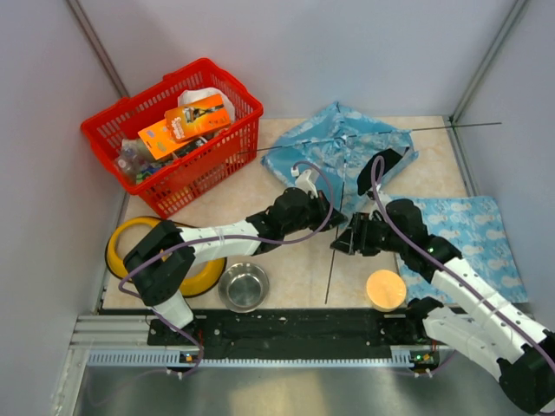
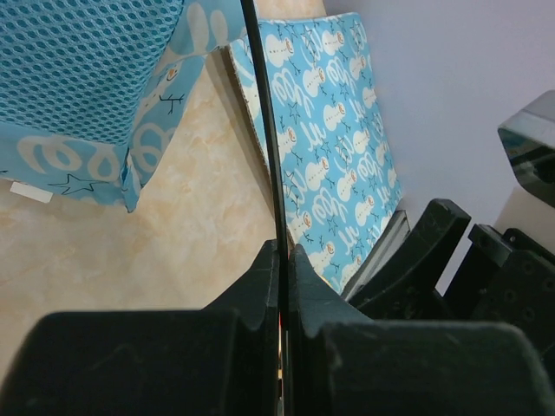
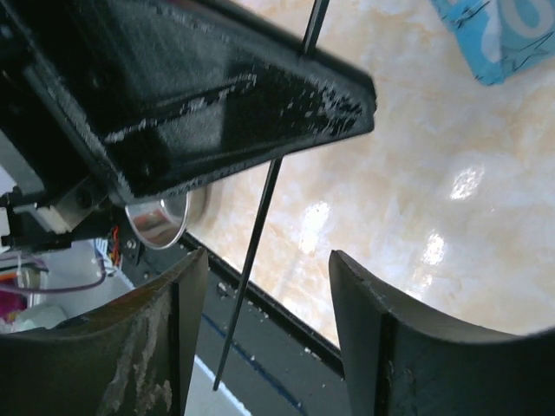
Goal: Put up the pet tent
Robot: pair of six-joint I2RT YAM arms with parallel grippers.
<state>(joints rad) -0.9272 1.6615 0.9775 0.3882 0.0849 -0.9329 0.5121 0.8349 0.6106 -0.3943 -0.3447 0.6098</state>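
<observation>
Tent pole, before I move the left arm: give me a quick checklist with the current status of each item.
1. Left fingers shut on the pole: ok, clamped on it in the left wrist view.
2. Right fingers off the pole: ok, they are open and the pole runs between them, apparently untouched.
3. Pole's far end seated in the pet tent: cannot tell, the end is lost against the fabric.
4. Pet tent standing: not ok, it lies collapsed and crumpled.
5. Pole's near end apart from the steel bowl: ok, there is a gap between them in the top view.
</observation>
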